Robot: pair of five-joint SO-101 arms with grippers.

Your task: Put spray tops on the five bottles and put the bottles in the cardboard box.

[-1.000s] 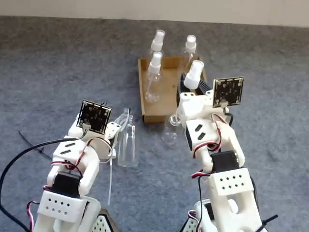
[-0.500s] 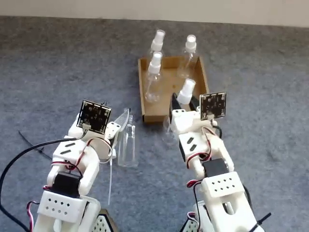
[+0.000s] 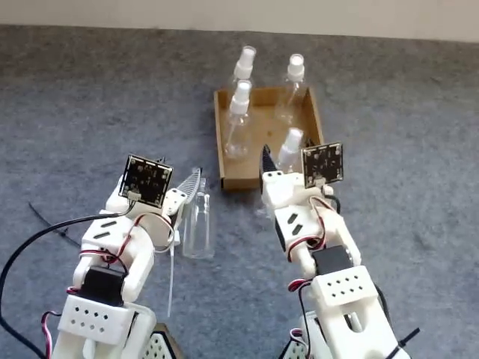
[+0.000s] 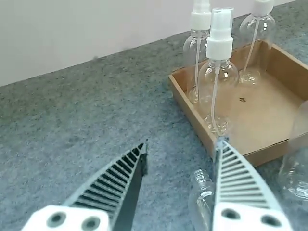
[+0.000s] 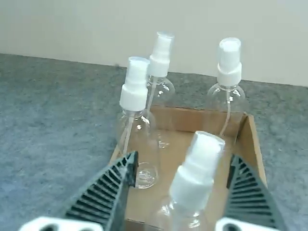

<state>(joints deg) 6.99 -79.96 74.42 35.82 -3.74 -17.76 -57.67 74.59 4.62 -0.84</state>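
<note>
High: right gripper (image 3: 287,161) opens around tilted capped bottle (image 3: 290,142) at box's (image 3: 219,142) 6 o'clock edge.
L wrist: left gripper (image 4: 183,144) spread wide, uncapped bottle (image 4: 202,197) beside one finger.
R wrist: capped bottle (image 5: 195,168) between jaws (standing bottle (image 5: 134,139) in box behind).

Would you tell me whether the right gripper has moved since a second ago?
Yes: the right gripper moved down at the cardboard box's near wall.

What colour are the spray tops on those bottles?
White. The spray tops show best in the right wrist view.
</note>
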